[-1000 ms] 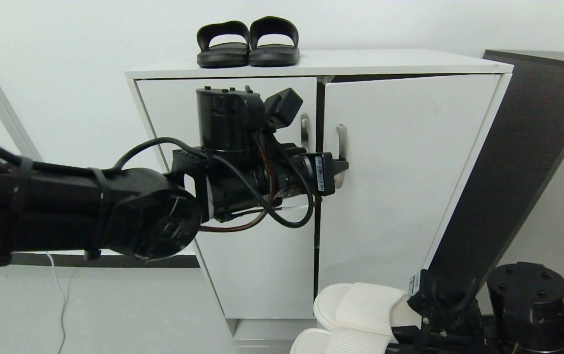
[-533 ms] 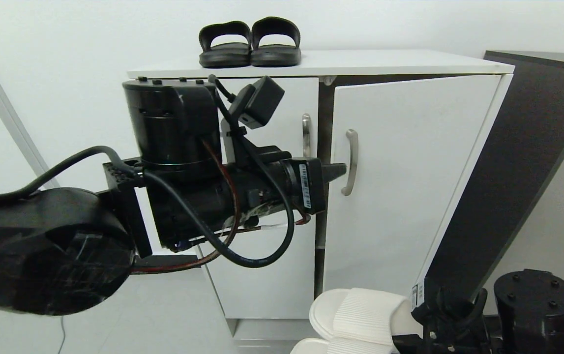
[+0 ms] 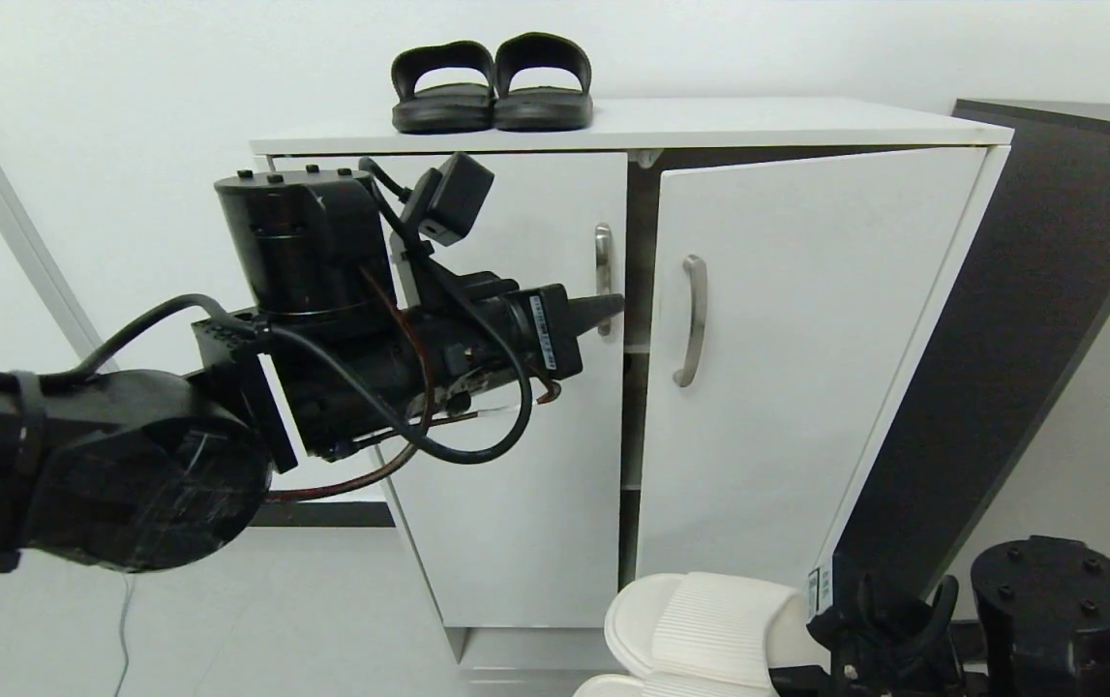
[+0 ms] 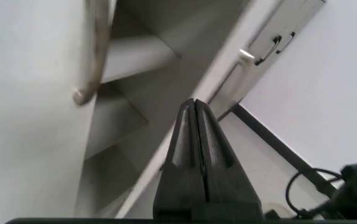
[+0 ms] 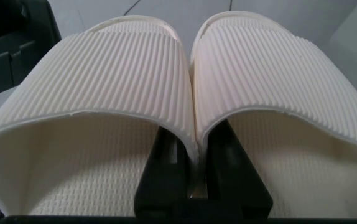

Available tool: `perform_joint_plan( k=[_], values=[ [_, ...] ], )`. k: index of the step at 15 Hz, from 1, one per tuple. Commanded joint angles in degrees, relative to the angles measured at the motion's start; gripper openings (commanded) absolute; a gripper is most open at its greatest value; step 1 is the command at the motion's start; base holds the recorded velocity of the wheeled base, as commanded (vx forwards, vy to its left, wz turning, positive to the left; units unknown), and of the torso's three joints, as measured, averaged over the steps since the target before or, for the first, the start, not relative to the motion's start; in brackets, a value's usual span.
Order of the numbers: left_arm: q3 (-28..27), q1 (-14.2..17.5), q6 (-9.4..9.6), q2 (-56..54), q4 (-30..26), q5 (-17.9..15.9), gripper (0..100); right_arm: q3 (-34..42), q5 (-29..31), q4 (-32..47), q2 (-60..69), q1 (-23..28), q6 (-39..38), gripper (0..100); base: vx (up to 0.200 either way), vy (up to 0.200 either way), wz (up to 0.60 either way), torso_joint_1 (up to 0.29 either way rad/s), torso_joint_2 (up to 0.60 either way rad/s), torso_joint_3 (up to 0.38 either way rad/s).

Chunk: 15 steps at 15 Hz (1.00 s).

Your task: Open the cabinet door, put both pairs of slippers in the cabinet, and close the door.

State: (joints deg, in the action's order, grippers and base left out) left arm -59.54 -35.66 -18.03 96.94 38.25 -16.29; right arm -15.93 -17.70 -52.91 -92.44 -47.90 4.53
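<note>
On top of the white two-door cabinet [image 3: 806,121], in the head view, a pair of black rubber slide slippers [image 3: 492,85] sits side by side near the front edge. The cabinet's left door [image 3: 506,484] lies shut. Its right door [image 3: 787,387] stands slightly ajar, and the dark slit between the two shows a shelf edge [image 3: 634,348]. What lies on the shelves cannot be told from here. Each door carries an upright brushed-metal bar: the left handle [image 3: 603,271] and the right handle [image 3: 695,319]. The left gripper [image 3: 613,306] hangs level in front of the left door, its tip overlapping the lower end of the left handle; I cannot tell whether they touch. Low in front of the cabinet's foot, a pair of cream ribbed foam slippers [image 3: 700,620] is carried by the right gripper [image 3: 825,620]. A dark grey panel [image 3: 1048,290] leans beside the cabinet's right side.

From the left wrist view, the left gripper's two black fingers [image 4: 185,155] are pressed together with nothing between them. Beyond them a white door panel bears a metal handle with a curved end, and past its edge the cabinet's inside shows pale shelf boards [image 4: 135,59]. Which door this is I cannot tell.

From the right wrist view, the right gripper's fingers [image 5: 166,174] reach one into each cream slipper, pinching the two adjoining strap walls between them, so the pair is held side by side.
</note>
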Motion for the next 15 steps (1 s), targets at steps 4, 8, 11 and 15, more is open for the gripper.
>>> perform_joint_plan(
  k=[4, 8, 11, 15],
  values=[
    [-7.9, 1.1, -0.43, 8.4, -0.1, -0.8, 0, 1.1, -0.1, 0.0, -0.1, -1.8, 0.0, 0, 0.0, 0.0, 0.0, 0.0, 0.0, 0.0],
    [-11.4, 0.9, -0.43, 11.5, -0.1, -1.2, 0, 2.4, -0.3, 0.0, -0.3, -3.3, 0.0, 0, 0.0, 0.0, 0.0, 0.0, 0.0, 0.0],
    [-12.2, 0.9, -0.43, 12.0, 0.0, -1.2, 0, 2.7, -0.3, 0.0, -0.5, -3.4, 0.1, 0, 0.0, 0.0, 0.0, 0.0, 0.0, 0.0],
    [-11.8, -0.8, -0.43, 11.9, 1.6, -1.1, 0, 4.7, -0.5, 0.0, -0.5, -4.6, 2.5, 0, -0.2, 0.0, 0.0, 0.0, 0.0, -0.001]
  ],
)
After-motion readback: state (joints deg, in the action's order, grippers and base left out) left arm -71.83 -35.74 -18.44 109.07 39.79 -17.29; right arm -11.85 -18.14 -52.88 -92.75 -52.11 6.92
